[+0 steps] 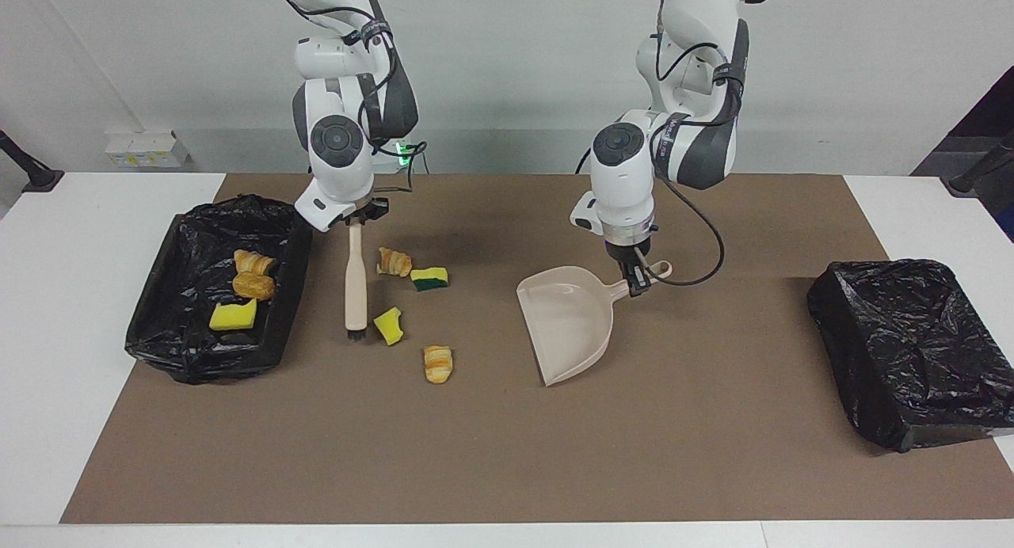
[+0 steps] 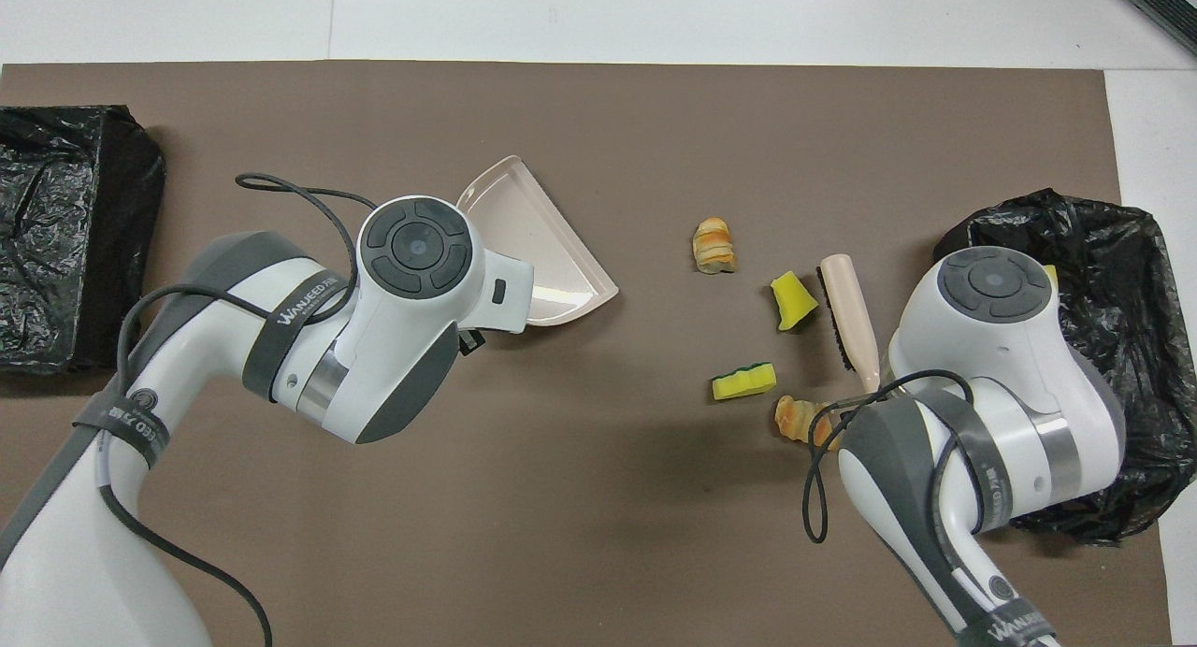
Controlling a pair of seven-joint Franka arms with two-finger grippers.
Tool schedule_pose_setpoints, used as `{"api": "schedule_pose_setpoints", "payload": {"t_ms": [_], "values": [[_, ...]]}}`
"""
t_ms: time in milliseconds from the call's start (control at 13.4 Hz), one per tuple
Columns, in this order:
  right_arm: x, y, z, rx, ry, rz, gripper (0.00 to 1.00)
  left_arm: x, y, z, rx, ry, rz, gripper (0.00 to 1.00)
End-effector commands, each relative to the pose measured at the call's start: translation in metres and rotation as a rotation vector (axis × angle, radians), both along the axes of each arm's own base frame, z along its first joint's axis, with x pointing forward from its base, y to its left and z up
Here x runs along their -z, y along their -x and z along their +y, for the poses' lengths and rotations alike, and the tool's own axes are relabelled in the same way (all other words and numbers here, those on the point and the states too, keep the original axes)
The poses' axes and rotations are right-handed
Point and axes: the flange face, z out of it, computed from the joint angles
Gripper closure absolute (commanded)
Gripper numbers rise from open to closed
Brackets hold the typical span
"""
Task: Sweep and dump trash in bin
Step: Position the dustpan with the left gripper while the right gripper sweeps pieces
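My right gripper [image 1: 356,218] is shut on the handle of the beige brush [image 1: 356,283], which hangs upright with its black bristles [image 1: 356,336] at the mat beside a yellow sponge chunk [image 1: 388,326]. Trash on the mat: that chunk, a green-faced sponge [image 1: 428,279] and two croissants [image 1: 394,262] [image 1: 437,363]. Two croissants [image 1: 253,272] and a yellow sponge [image 1: 233,316] lie in the black-lined bin [image 1: 198,358]. My left gripper [image 1: 636,277] is shut on the handle of the beige dustpan [image 1: 570,322], whose mouth faces the trash. The overhead view shows the dustpan [image 2: 533,245] and brush [image 2: 846,310].
A second black-lined bin [image 1: 911,350] stands at the left arm's end of the brown mat; it also shows in the overhead view [image 2: 65,236]. The bin with trash in it [image 2: 1122,282] is at the right arm's end, partly under the right arm.
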Motion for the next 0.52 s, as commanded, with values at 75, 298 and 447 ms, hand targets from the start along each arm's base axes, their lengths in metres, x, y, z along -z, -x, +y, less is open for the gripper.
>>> {"api": "schedule_pose_setpoints", "payload": {"t_ms": [75,298,447], "values": [[-0.007,0.039,0.016,0.118,0.111,-0.008,1.0,0.005,0.01,-0.001,0.056,0.0,-0.015,1.0],[0.003,0.079,0.012,0.155,0.112,0.032,1.0,0.006,0.009,-0.004,0.069,0.022,-0.037,1.0],[0.016,0.098,0.02,0.173,0.036,0.032,1.0,0.01,0.01,0.0,0.168,0.012,-0.012,1.0]]}}
